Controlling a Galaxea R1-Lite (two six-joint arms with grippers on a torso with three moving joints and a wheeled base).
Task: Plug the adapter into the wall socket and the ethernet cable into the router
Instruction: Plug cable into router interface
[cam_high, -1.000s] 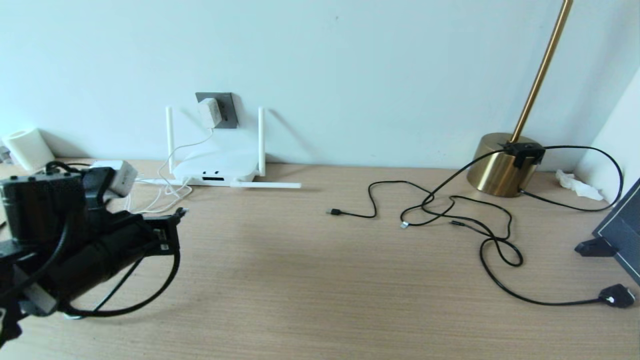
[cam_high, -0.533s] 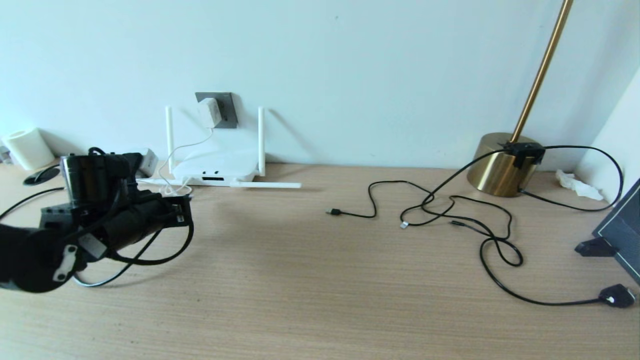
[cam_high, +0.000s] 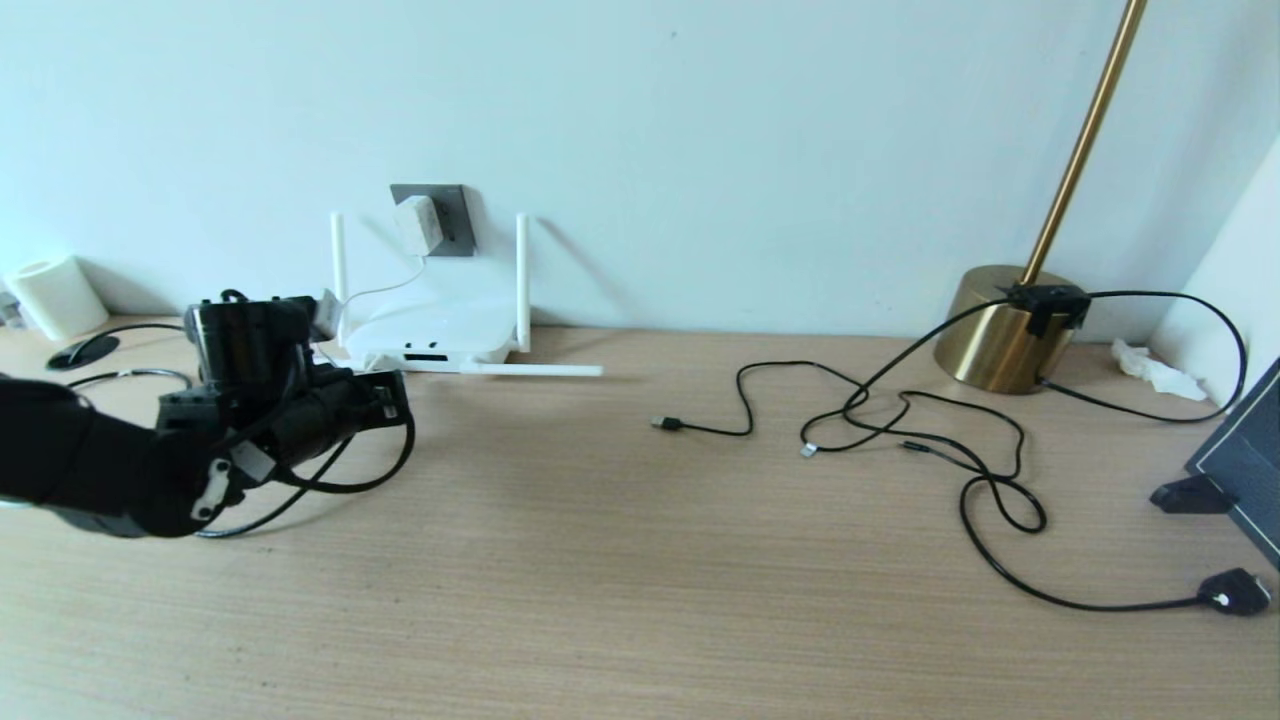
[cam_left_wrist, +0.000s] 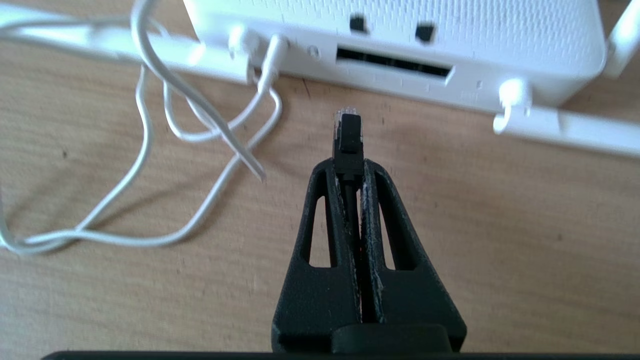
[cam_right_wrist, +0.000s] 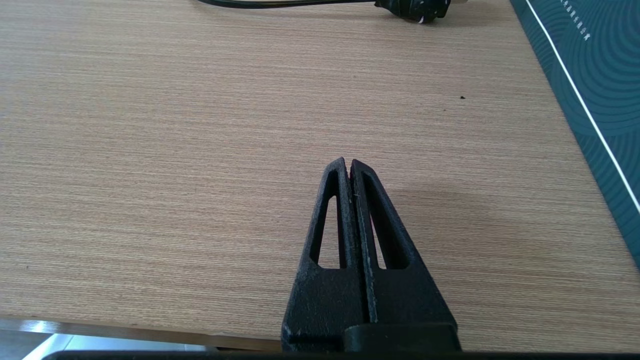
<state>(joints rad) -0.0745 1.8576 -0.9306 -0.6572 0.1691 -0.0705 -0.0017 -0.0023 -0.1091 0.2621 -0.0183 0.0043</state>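
One router (cam_high: 430, 335) with four antennas, one adapter (cam_high: 417, 226), one wall socket (cam_high: 452, 215), one lamp (cam_high: 1010, 325), one paper roll (cam_high: 55, 295).

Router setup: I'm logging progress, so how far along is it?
Done: the adapter sits in the wall socket. In hand: the left gripper is shut on the ethernet cable, its plug pointing at the router without touching it. Left: push it into a port. The right gripper hangs shut over the desk.

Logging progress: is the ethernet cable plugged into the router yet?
Not yet. The ethernet cable plug, held in the left hand, sits short of the router ports.
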